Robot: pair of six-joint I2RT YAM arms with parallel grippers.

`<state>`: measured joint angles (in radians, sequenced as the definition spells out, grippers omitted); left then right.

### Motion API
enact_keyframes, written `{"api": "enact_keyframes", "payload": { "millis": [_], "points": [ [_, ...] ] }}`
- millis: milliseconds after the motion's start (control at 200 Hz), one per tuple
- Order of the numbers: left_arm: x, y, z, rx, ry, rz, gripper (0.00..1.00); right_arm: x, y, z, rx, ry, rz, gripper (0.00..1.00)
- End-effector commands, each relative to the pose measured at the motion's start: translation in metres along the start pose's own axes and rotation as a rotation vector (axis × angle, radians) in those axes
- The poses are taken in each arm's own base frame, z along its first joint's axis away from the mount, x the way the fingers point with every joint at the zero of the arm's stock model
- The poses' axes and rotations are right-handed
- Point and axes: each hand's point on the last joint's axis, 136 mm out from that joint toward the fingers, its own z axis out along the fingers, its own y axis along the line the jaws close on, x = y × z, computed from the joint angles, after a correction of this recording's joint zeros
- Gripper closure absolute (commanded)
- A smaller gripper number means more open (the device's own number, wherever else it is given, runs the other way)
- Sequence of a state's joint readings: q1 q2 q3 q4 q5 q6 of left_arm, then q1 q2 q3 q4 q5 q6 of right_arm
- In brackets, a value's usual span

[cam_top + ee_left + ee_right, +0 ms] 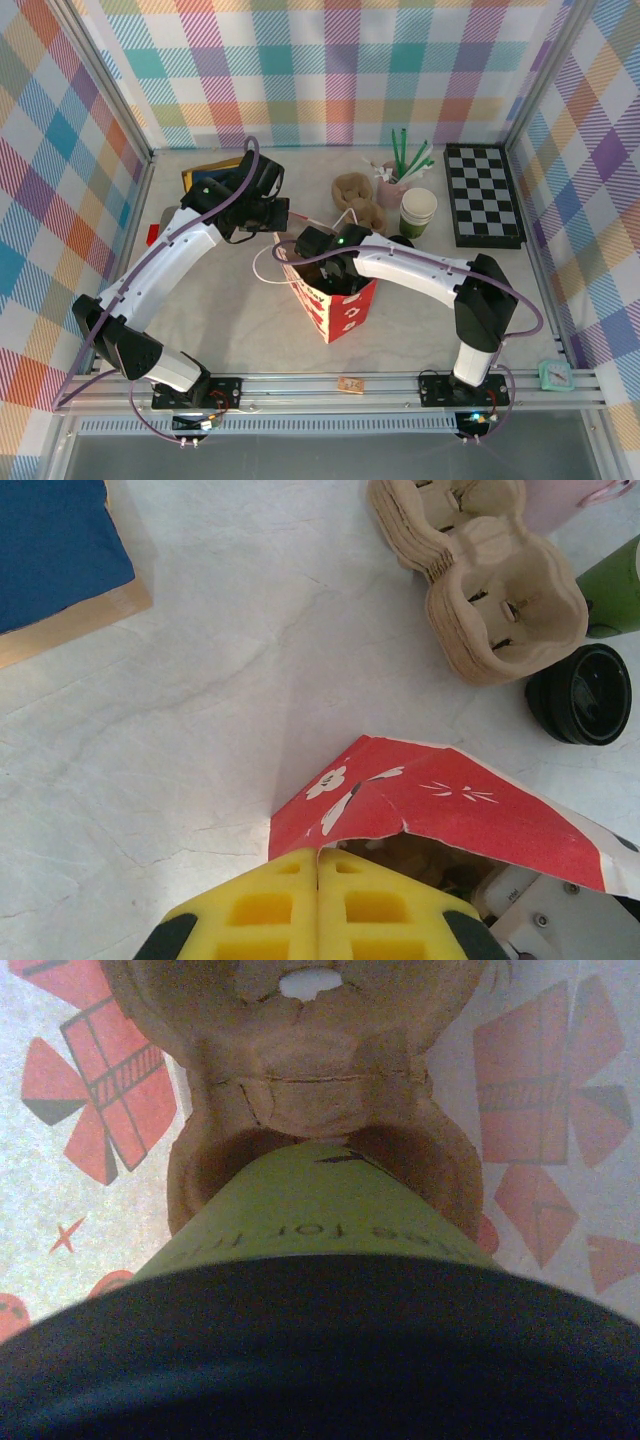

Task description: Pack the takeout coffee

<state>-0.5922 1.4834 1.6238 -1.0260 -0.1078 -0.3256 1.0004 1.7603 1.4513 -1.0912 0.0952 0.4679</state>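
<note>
The takeout coffee (320, 1210), a green cup under a black lid, stands low inside the red paper bag (340, 310), its base in a well of a brown pulp cup carrier (320, 1070) on the bag's floor. My right gripper (335, 270) reaches down into the bag's mouth and is shut on the cup, its fingers hidden behind the lid. My left gripper (318, 852) is shut on the bag's (450, 800) upper rim at the far left corner, yellow pads pressed together, holding the mouth apart.
Behind the bag lie a stack of pulp carriers (480, 570), a loose black lid (580, 693) and a lidless green-and-cream cup (417, 212). A pink cup of straws (395, 185), a chessboard (484, 195) and a blue book (55, 540) stand further off.
</note>
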Motion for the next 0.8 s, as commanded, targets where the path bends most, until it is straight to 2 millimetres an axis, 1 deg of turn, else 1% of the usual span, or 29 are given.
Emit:
{"api": "enact_keyframes", "payload": {
  "millis": [0, 275, 795],
  "points": [
    [-0.005, 0.009, -0.013, -0.030, -0.041, -0.022, 1.00, 0.006, -0.005, 0.007, 0.009, 0.034, 0.014, 0.44],
    [-0.004, 0.010, -0.015, -0.026, -0.045, -0.024, 1.00, 0.006, -0.007, 0.014, 0.012, 0.034, 0.017, 0.44],
    [-0.001, 0.010, -0.015, -0.019, -0.049, -0.031, 1.00, -0.003, -0.011, 0.024, 0.027, -0.020, 0.026, 0.46]
  ]
}}
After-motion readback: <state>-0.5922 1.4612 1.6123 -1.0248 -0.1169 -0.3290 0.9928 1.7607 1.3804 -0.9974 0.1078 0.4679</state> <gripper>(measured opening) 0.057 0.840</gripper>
